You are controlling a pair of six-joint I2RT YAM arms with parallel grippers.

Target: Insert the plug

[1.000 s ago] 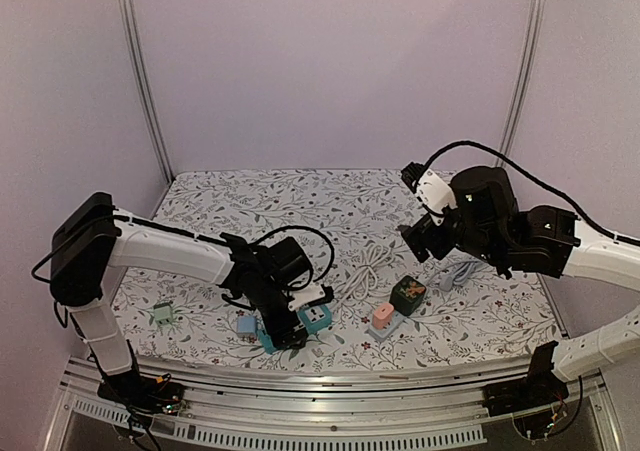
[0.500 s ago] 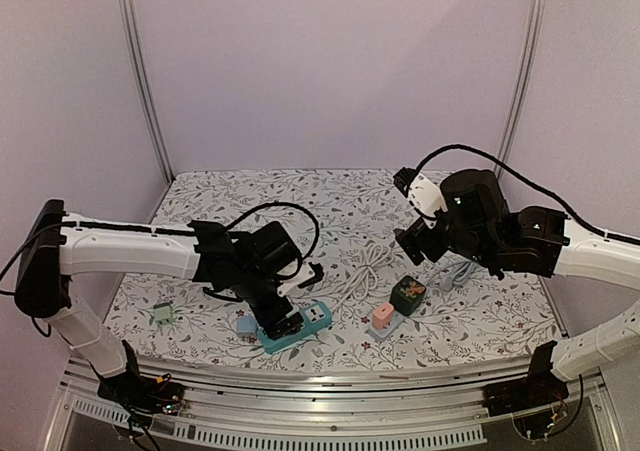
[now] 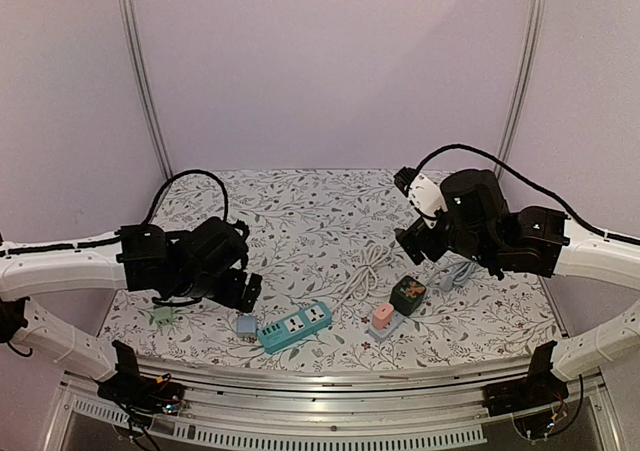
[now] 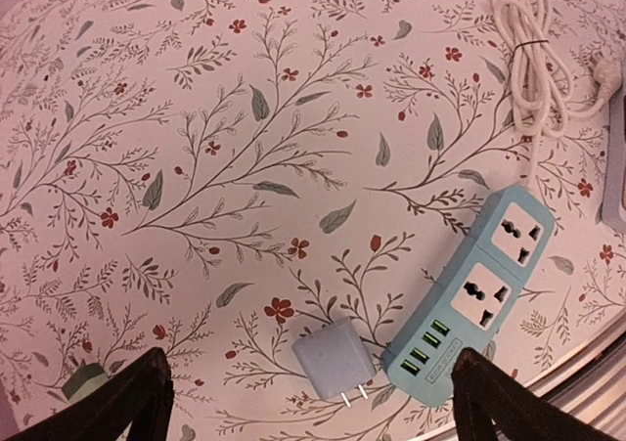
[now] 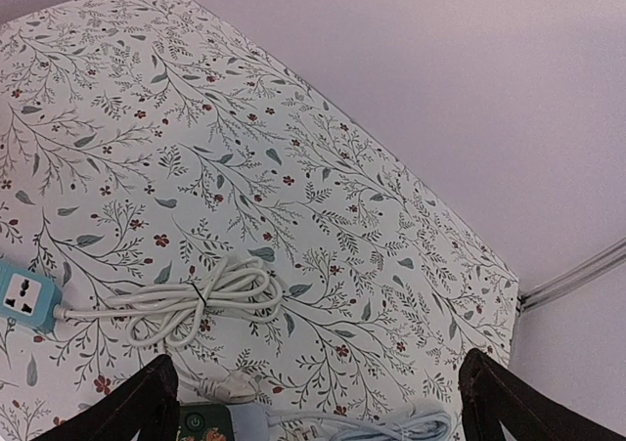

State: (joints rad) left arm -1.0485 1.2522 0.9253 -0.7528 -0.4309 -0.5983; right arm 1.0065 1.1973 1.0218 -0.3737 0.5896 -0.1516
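**Grab the little plug first**

The left gripper (image 3: 243,291) hangs over the near left part of the surface (image 4: 196,118). Its jaws are spread wide and hold nothing. The right gripper (image 3: 412,243) is up in the air on the right. Its jaws are spread wide too, and they are empty.

The plug (image 4: 331,365) is a small pale block with two little pins. It lies flat on the surface, just beside the left end of the blue power strip (image 4: 486,289). In the left wrist view it sits between the two open jaws. Its pins seem to point toward the near edge, not at any hole.

I think the job has hardly begun, because the plug is not in a hole yet. The step now looks like picking it up. To do that well, the left jaws should come straight down and pinch the block on two sides, leaving the pins free. Going slowly would help, since a flat little block may slide away.

After that the pins must be turned to face down over one of the two big sockets. The strip looks light and could skid. So the right gripper might hold it down at its far right end, where the white cord (image 4: 533,55) comes out. The push should go straight, not tilted, or the pins may miss.
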